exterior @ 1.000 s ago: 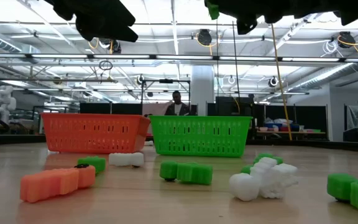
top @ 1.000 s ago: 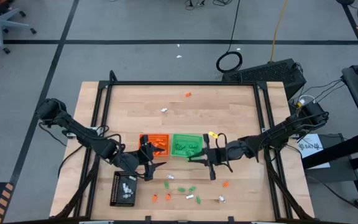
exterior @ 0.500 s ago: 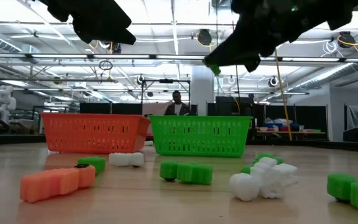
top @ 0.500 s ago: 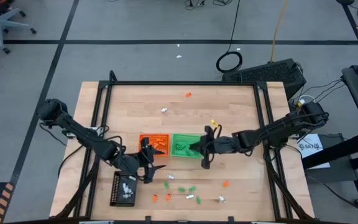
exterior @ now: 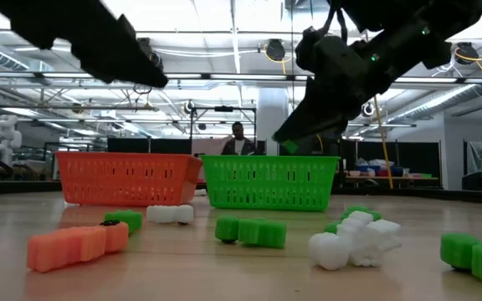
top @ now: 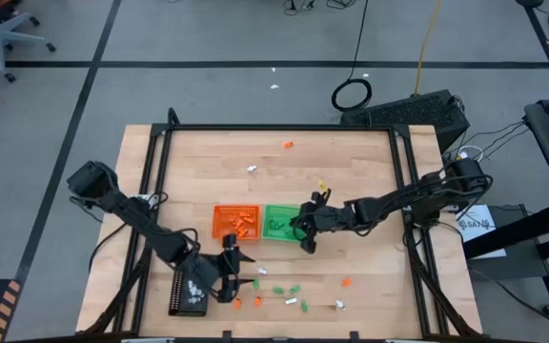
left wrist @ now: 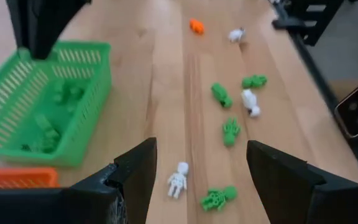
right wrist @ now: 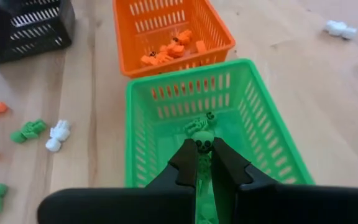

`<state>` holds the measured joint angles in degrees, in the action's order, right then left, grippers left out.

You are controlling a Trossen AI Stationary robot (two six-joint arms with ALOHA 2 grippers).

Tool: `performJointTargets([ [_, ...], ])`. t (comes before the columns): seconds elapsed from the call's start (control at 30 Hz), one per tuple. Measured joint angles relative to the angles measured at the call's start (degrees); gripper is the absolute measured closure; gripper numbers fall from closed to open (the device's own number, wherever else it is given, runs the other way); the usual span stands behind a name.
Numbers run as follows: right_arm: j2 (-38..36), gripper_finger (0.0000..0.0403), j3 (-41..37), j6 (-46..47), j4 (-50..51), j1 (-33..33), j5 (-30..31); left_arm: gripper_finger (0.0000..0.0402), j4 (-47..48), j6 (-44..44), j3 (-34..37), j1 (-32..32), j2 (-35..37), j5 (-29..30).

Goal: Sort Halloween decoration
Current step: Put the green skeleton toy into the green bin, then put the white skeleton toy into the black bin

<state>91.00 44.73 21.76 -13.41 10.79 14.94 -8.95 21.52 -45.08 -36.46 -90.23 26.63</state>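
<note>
Loose Halloween decoration trinkets (top: 279, 291) in green, white and orange lie on the table near its front edge. My left gripper (left wrist: 197, 168) hangs open just above them, with a white skeleton (left wrist: 178, 179) and a green one (left wrist: 216, 198) below its fingers. My right gripper (right wrist: 204, 155) is shut on a green skeleton trinket (right wrist: 204, 146) above the green tray (right wrist: 272, 134), which holds other green pieces. The orange tray (right wrist: 216, 34) beside it holds orange pieces. In the low view my right gripper (exterior: 295, 138) hangs above the green tray's rim. My right gripper pinches the green skeleton trinket between its two fingers (right wrist: 185, 163). The trinket's head (right wrist: 204, 144) sticks out just past the fingertips. The fingers slant downward from the table's right side. The trinket is lifted clear, above the inside of the green tray.
A black tray (top: 189, 289) with white pieces stands at the near left, close to my left arm. A stray orange trinket (top: 288, 145) and a white one (top: 253, 169) lie far back on the table. An orange piece (top: 346, 282) lies at the near right.
My right gripper has gone toward the table's far edge, sunk and rolled, carrying the green trinket from beside the green tray to above it. My left gripper, still open, has moved toward the near edge and down over the loose trinkets.
</note>
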Motion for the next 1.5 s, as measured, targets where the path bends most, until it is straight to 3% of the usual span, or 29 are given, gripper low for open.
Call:
performJointTargets([
  [0.2, 1.52, 0.0391, 0.0, 2.9, -0.53, 0.02, -0.07, 0.0155, -1.01, 0.66, 0.0, -0.21, -4.17, 0.11],
  [0.63, 1.01, 0.0299, 0.0, 2.61, -1.46, 0.02, -0.17, 0.0156, -4.45, 0.68, -0.02, 2.13, -10.18, -0.17],
  [1.0, -5.58, 0.03, 0.0, -3.05, -1.96, 1.22, -0.02, 0.0156, -4.31, 0.66, -2.68, 4.57, -15.1, -4.26],
  [1.27, -6.38, 0.03, 0.0, -4.92, -2.62, 3.31, 0.13, 0.0157, -1.22, 0.75, -4.28, 5.7, -17.41, -5.51],
  [1.5, -6.38, 0.03, 0.0, -5.19, -2.6, 3.63, 0.2, 0.0211, 0.28, 0.66, -4.44, 7.12, -17.34, -8.46],
])
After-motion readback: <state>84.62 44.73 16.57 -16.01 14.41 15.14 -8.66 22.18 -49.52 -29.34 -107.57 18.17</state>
